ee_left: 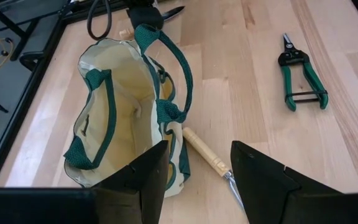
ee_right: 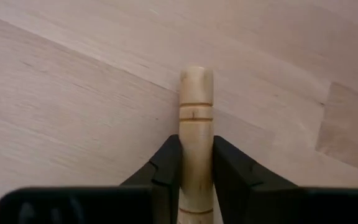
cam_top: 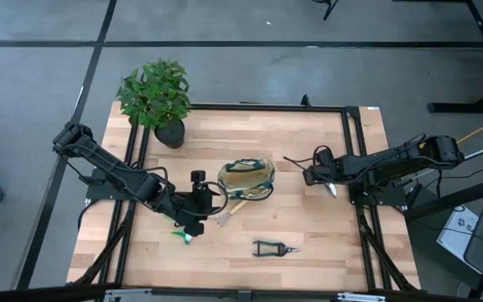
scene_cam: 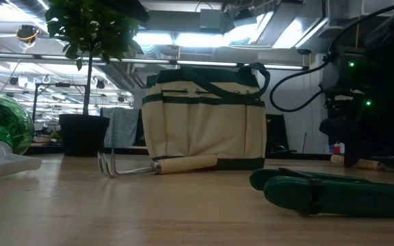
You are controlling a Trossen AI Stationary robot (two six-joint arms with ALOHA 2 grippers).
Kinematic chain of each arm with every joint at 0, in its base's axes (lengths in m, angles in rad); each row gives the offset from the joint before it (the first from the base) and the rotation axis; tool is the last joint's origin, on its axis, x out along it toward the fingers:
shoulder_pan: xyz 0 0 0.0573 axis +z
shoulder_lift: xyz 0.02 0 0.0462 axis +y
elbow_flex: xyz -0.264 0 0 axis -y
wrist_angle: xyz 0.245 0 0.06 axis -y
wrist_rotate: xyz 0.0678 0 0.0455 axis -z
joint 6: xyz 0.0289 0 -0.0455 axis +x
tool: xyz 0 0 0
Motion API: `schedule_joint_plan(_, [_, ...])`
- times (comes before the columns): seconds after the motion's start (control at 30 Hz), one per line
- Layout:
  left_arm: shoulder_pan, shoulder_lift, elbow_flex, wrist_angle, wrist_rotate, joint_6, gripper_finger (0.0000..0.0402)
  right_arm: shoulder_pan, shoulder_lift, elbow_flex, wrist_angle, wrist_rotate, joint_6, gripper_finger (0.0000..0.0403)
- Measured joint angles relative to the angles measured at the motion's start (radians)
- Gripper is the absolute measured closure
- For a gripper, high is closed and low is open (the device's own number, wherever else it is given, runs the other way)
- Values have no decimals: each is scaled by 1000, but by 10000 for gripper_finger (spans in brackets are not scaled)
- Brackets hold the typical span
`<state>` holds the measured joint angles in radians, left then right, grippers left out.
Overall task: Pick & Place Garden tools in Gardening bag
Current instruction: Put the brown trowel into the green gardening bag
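Note:
The cream gardening bag [cam_top: 246, 179] with dark green trim stands open at mid-table; it also shows in the low view [scene_cam: 204, 123] and the left wrist view [ee_left: 120, 106]. A wooden-handled rake [cam_top: 229, 213] lies on the table against the bag's near side. Green-handled pruning shears [cam_top: 273, 248] lie near the front edge. A bright green piece [cam_top: 183, 236] lies by my left gripper [cam_top: 193, 225], which is open and empty, left of the bag and near the rake. My right gripper [cam_top: 312, 176], right of the bag, is shut on a wooden-handled tool [ee_right: 196, 118] with a metal blade [cam_top: 332, 189]. My right gripper pinches the tool's wooden handle [ee_right: 196, 134] between its two fingers, a little back from the handle's free end [ee_right: 196, 78], which sticks out past the fingertips. The fingers lie along the handle. The blade trails back under the gripper. Whether the tool is clear of the table, I cannot tell.
A potted leafy plant [cam_top: 159, 99] in a black pot stands at the table's far left corner. Bare wood lies between the bag and my right gripper and along the front right. A black frame rail [cam_top: 267, 106] edges the table's far side.

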<state>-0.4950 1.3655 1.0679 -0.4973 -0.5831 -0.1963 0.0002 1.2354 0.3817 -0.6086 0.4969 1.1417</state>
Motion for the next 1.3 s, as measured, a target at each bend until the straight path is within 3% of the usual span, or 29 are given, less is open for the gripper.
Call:
schedule_joint_plan(0.37, [10, -5, 9, -24, -27, -45, 233, 0, 0, 0, 6, 0, -28, 336])
schedule_joint_plan(0.57, [8, -109, 13, -97, -106, -106, 233, 0, 1, 13, 0, -7, -68, 336])
schedule_joint_plan(0.83, [-10, -228, 13, -107, -151, -34, 233, 0, 2, 22, 49, -13, -110, 336])
schedule_joint_plan(1.3, [-9, -252, 13, -105, -124, -26, 233, 0, 1, 22, 162, 24, -208, 336])
